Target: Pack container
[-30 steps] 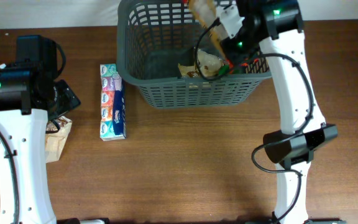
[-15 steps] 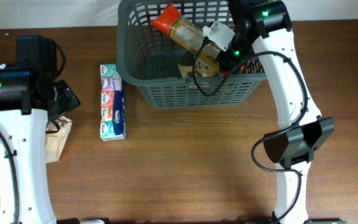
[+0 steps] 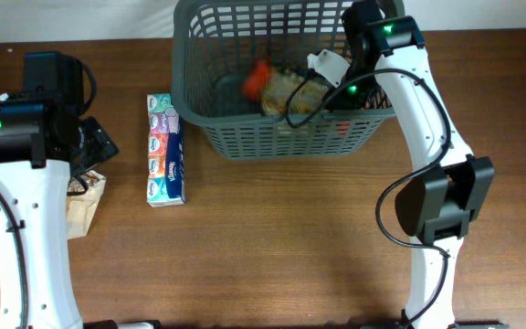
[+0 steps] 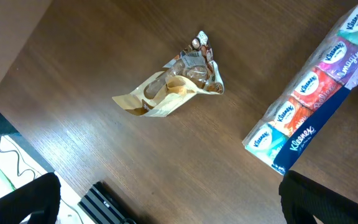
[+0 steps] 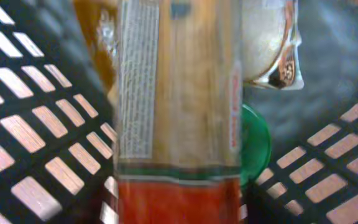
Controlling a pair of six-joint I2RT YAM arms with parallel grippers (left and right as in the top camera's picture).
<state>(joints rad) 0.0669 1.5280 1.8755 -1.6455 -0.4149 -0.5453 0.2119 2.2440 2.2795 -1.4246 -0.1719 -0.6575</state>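
From above, the container [image 3: 277,137] sits at the far middle of the desk [image 3: 272,247]. The right claw [image 3: 312,80] reaches inside it from the right, over a long packet [image 3: 272,82] with a red end that lies slanted on other goods. Whether the claw's jaws are apart or pinching the packet cannot be told here. A slack cable [image 3: 298,102] loops down beside it. Out on the desk to the left lie a tissue pack [image 3: 165,151] and, further left, a snack bag [image 3: 85,206] under the left arm [image 3: 26,210].

The left wrist view shows the left claw [image 4: 166,193] with its jaws wide apart and empty, above the snack bag [image 4: 176,87], the tissue pack [image 4: 316,106] to one side.

The right wrist view is filled by the blurred packet [image 5: 176,106], with a green lid [image 5: 255,146] and a foil pouch [image 5: 269,43] behind it.

The risk, as I judge it: if a jaw is catching the wrapper, lifting away would drag the packet back out. The cable could also snag the rim.
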